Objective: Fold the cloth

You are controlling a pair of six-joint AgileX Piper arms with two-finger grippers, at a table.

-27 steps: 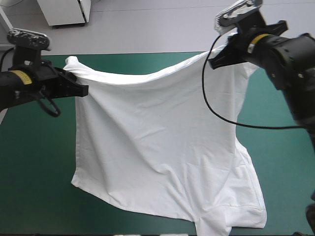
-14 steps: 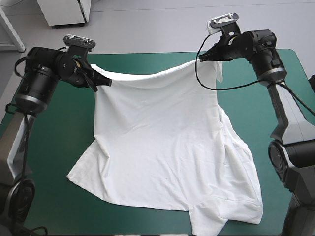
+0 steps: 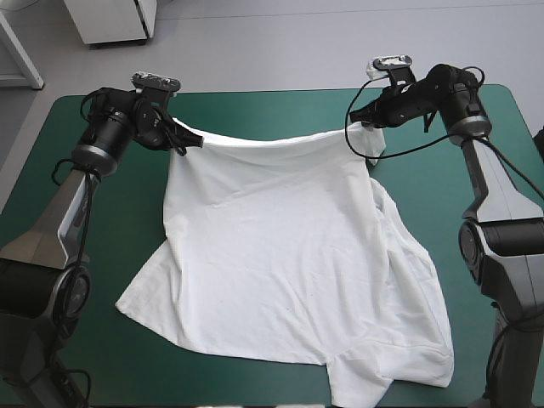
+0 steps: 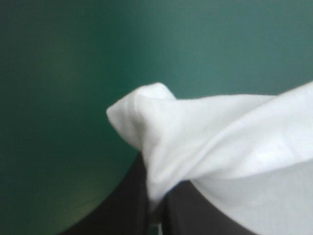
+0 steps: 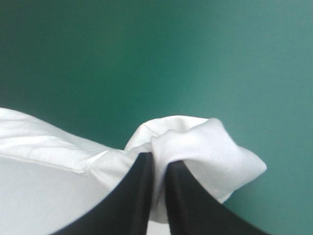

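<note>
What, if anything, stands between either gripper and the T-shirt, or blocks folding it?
Nothing visible: the left gripper and the right gripper each pinch a far corner of the T-shirt, and nothing lies on it.

The T-shirt (image 3: 280, 246) is plain white, with faint grey shading along its creases and hems. The cover (image 3: 255, 106) is an even teal-green all over. The left gripper (image 3: 181, 142) and the right gripper (image 5: 159, 161) are black. The left arm (image 3: 53, 228) and the right arm (image 3: 495, 183) are black near the wrists and grey lower down.
</note>
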